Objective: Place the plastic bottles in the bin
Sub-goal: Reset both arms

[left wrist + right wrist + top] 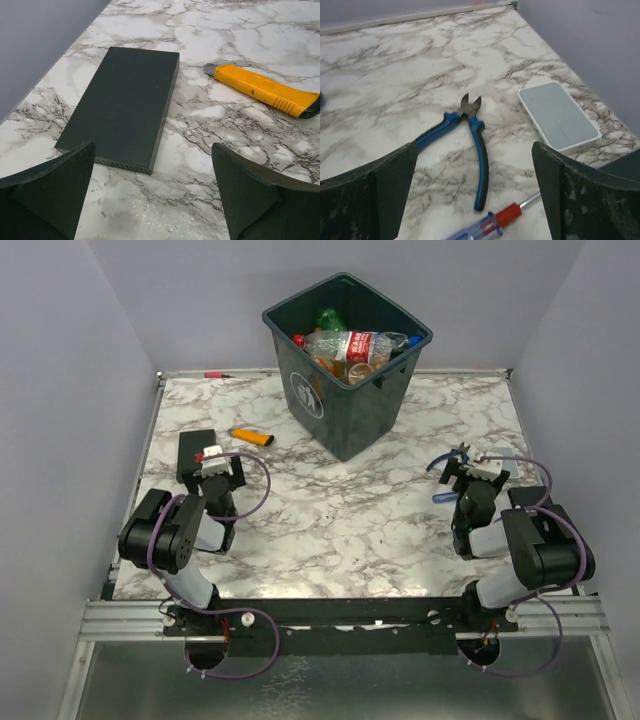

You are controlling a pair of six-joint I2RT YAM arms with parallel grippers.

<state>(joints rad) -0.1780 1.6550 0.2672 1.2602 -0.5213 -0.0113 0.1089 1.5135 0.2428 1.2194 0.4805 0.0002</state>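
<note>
The dark green-grey bin with a white logo stands at the back middle of the marble table. Several plastic bottles lie inside it, clear, orange and green. No bottle shows on the table. My left gripper is open and empty at the left, low over the table just before a flat black pad. My right gripper is open and empty at the right, over blue-handled pliers.
An orange utility knife lies left of the bin; it also shows in the left wrist view. A screwdriver with a clear and red handle and a flat white box lie by the right gripper. Walls close in on both sides.
</note>
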